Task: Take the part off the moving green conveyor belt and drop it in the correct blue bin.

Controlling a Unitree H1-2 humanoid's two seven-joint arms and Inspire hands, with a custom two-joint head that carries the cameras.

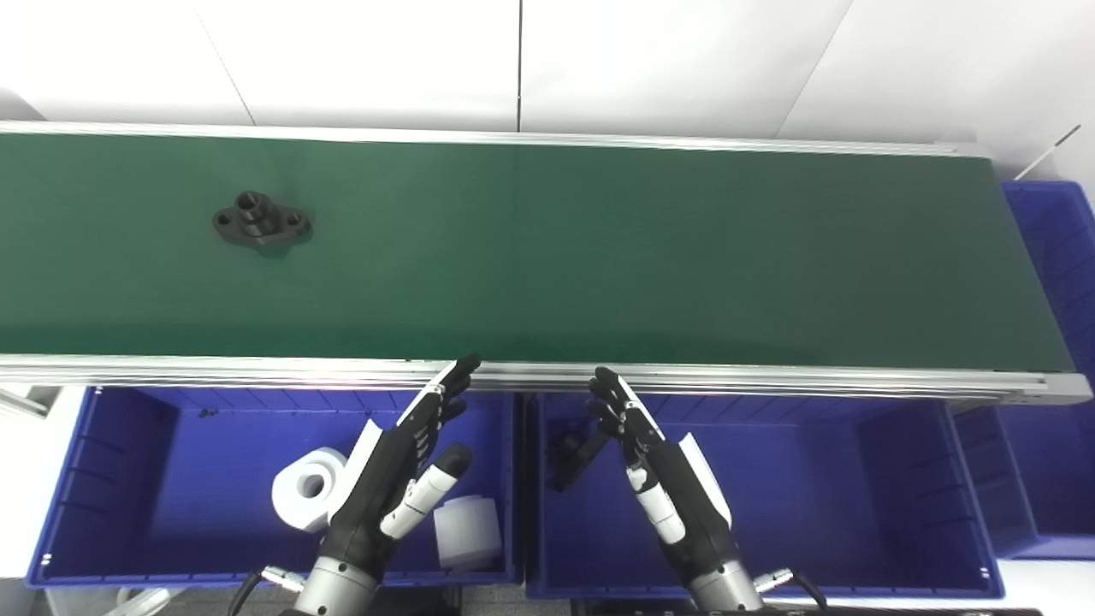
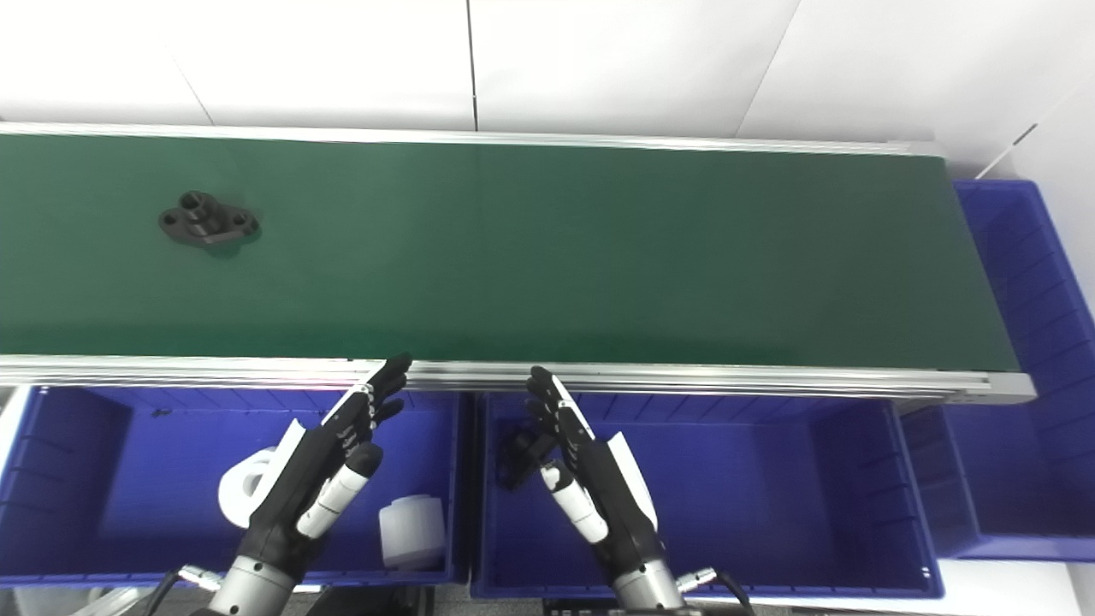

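Black flanged part (image 1: 261, 222) lies on the green conveyor belt (image 1: 599, 248), far left, well apart from both hands. Left hand (image 1: 402, 466) hovers over the left blue bin (image 1: 111, 462), fingers stretched and apart, empty, tips near the belt's silver front rail (image 1: 770, 376). Right hand (image 1: 654, 466) hovers over the middle blue bin (image 1: 855, 479), fingers also straight and spread, gripping nothing. Left bin holds two white parts: a ring-shaped one (image 1: 306, 488) beside the left hand and a blocky one (image 1: 467, 532) near the bin's right wall. Small dark part (image 1: 571, 455) sits in the middle bin just left of the right hand. Third blue bin (image 1: 1056, 257) stands at the belt's right end.
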